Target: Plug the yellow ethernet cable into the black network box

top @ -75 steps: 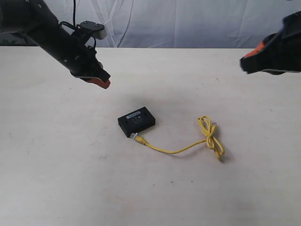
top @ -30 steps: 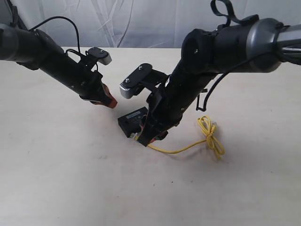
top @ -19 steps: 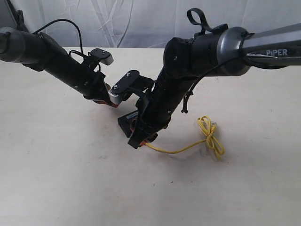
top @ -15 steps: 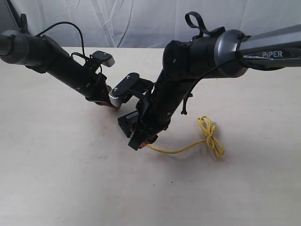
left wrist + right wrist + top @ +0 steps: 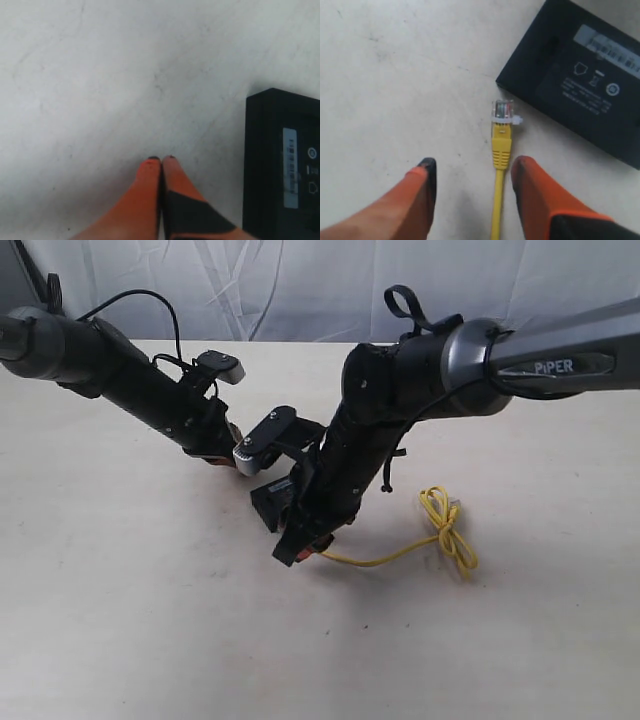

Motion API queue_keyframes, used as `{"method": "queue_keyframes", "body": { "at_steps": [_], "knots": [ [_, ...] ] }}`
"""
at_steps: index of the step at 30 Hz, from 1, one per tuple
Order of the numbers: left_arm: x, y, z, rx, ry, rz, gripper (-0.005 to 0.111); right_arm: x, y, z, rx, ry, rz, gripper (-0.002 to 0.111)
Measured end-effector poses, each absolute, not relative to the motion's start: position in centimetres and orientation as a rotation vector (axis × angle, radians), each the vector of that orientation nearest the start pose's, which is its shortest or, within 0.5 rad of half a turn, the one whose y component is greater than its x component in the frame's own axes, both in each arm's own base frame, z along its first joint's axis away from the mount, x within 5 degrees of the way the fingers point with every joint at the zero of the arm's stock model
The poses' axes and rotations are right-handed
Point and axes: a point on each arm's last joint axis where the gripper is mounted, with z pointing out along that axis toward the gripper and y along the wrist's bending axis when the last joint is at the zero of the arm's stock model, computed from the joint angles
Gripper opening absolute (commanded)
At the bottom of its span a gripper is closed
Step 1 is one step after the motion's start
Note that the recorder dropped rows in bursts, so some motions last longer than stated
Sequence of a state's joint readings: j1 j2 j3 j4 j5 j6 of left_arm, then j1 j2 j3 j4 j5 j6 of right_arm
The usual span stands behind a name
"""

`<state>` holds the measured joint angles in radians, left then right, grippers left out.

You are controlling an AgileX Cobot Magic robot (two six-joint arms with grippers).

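The black network box (image 5: pixel 272 502) lies flat mid-table, largely covered by my right arm; its label shows in both wrist views (image 5: pixel 590 75) (image 5: pixel 287 175). The yellow ethernet cable (image 5: pixel 400 552) runs from near the box to a knotted bundle (image 5: pixel 447 525) on the right. Its clear plug (image 5: pixel 502 110) lies on the table just short of the box's edge, not inserted. My right gripper (image 5: pixel 472 167) is open and low over the table, its fingers either side of the cord just behind the plug. My left gripper (image 5: pixel 161 160) is shut and empty, beside the box's far-left side.
The pale tabletop (image 5: pixel 150 620) spreads around the box and cable. A white draped backdrop (image 5: pixel 300 290) hangs behind the table. Both dark arms (image 5: pixel 400 390) reach in near the box from opposite sides, close to each other.
Both arms have come in from the sides and down to the box. My right gripper has lowered to straddle the cable behind the plug; the left tip has closed in on the box.
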<state>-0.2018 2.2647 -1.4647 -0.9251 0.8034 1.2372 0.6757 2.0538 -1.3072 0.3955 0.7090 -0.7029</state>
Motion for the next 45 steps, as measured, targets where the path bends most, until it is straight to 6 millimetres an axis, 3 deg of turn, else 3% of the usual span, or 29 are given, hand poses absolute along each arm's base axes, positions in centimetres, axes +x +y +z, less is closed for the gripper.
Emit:
{"method": "queue_keyframes", "body": {
  "at_steps": [7, 21, 23, 30, 39, 45],
  "knots": [
    [41.7, -13.9, 9.6, 1.022, 2.457, -0.775, 0.0, 29.7, 26.7, 11.9, -1.54, 2.505, 0.416, 0.047],
    [41.1, -14.3, 9.7, 1.107, 2.411, -0.869, 0.0, 30.2, 27.0, 11.3, -1.507, 2.475, 0.394, 0.047],
    [41.1, -14.3, 9.7, 1.113, 2.407, -0.873, 0.0, 30.3, 27.0, 11.2, -1.505, 2.473, 0.393, 0.042],
    [41.0, -14.4, 9.2, 1.123, 2.4, -0.901, 0.0, 30.4, 27.0, 11.1, -1.515, 2.464, 0.38, -0.001],
    [41.0, -14.5, 9.2, 1.144, 2.379, -0.918, 0.0, 30.2, 26.8, 11.1, -1.536, 2.474, 0.373, -0.001],
    [41.0, -14.5, 9.2, 1.136, 2.384, -0.916, 0.0, 29.8, 26.1, 12.9, -1.516, 2.543, 0.296, -0.001]
  ]
}}
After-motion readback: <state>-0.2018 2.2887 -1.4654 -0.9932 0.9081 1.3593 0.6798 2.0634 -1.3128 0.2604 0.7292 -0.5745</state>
